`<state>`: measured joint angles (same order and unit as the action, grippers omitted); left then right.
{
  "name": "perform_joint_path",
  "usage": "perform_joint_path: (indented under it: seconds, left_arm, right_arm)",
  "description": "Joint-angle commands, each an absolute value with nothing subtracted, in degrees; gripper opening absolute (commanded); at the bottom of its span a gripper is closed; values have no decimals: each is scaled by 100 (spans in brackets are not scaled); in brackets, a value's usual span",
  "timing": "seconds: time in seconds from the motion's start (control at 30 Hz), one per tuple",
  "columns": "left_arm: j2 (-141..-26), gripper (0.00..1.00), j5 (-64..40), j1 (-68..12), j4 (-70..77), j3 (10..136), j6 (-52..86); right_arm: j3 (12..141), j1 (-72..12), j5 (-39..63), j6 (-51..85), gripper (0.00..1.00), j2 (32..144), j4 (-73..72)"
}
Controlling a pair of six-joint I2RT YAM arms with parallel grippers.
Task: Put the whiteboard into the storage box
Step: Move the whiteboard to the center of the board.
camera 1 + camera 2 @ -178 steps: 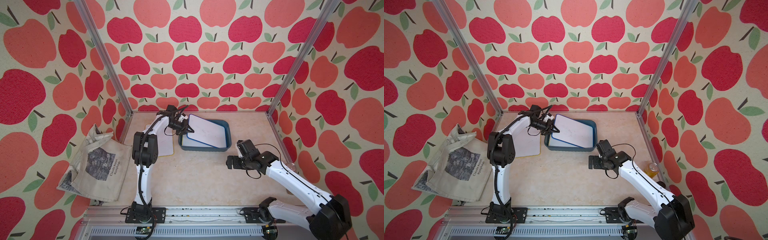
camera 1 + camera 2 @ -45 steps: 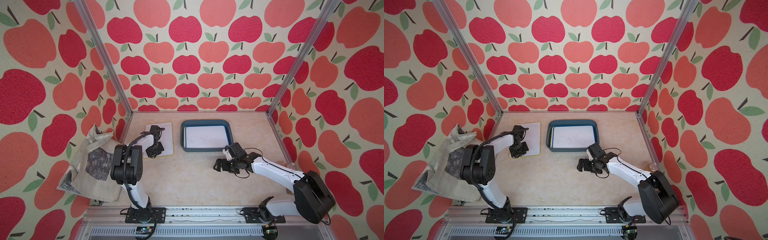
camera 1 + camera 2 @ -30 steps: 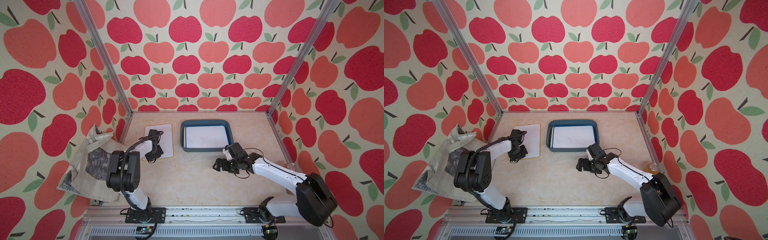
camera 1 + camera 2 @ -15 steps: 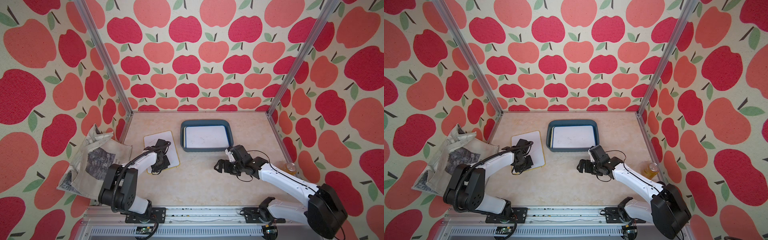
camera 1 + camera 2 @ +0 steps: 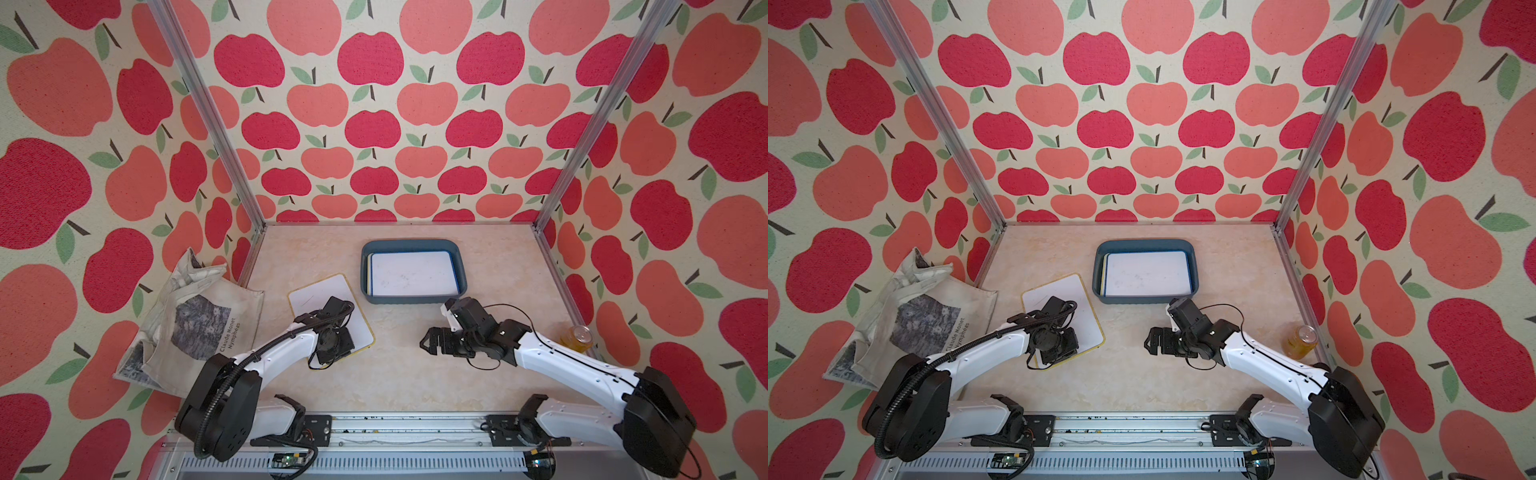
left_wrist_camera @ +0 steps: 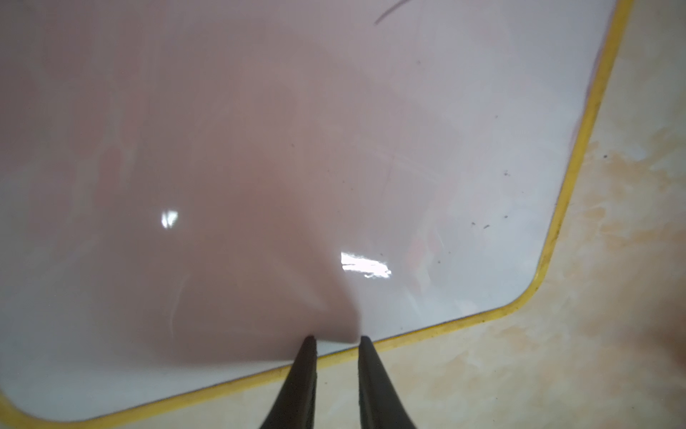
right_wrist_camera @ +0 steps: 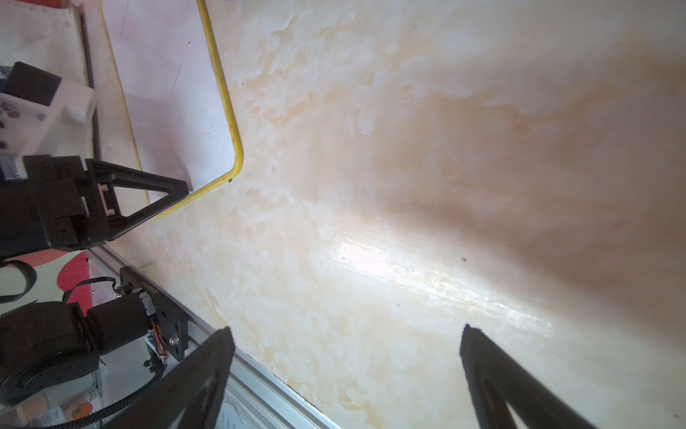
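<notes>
Marbled table (image 5: 395, 374): one whiteboard (image 5: 411, 274) fills the box (image 5: 411, 299); my left gripper (image 6: 334, 340), jaws barely parted, pins a yellow-rimmed whiteboard (image 5: 320, 293); right gripper (image 7: 347, 328) gapes.

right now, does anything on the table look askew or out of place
Yes: the yellow-rimmed whiteboard lies skewed on the table, angled against the straight sides of the storage box, with the tips of the left gripper on its near edge. A second whiteboard lies flat in the box.

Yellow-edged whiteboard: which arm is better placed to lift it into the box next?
Left. The left tool is down at the whiteboard's near edge, fingers narrowly apart. The right tool hangs wide open over the table, apart from the whiteboard.
</notes>
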<state>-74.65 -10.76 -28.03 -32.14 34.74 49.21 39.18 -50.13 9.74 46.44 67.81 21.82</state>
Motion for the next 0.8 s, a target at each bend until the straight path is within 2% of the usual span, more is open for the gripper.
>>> perform_joint_path:
  seconds: [0.0,0.2,0.3,0.4,0.53,0.67,0.77]
  left_arm:
    - [-7803,23,-1800,-3053,-3709,2993,5166]
    - [-7961,24,-1942,-3366,-3819,3415,4962]
    - [-7624,26,-1747,-3187,-4194,3842,4717]
    - [-7175,28,-1634,-2420,-4558,4282,4423]
    - [-6948,31,-936,-1135,-5088,5147,3932]
    - [-7446,32,-992,-200,-5019,5870,3450]
    - [-8083,32,-997,165,-5010,6383,3260]
  right_arm:
    - [3898,-5356,952,4891,99,6850,1763]
    - [3473,-5879,1517,5531,99,7114,42]
    - [3711,-6073,1546,5526,99,7513,79]
    - [4022,-6163,1773,5438,99,7955,17]
    - [4439,-6235,2215,5335,98,8576,-113]
    - [4805,-6279,2542,5270,98,9065,-81]
    - [5075,-6293,2660,5194,98,9333,58]
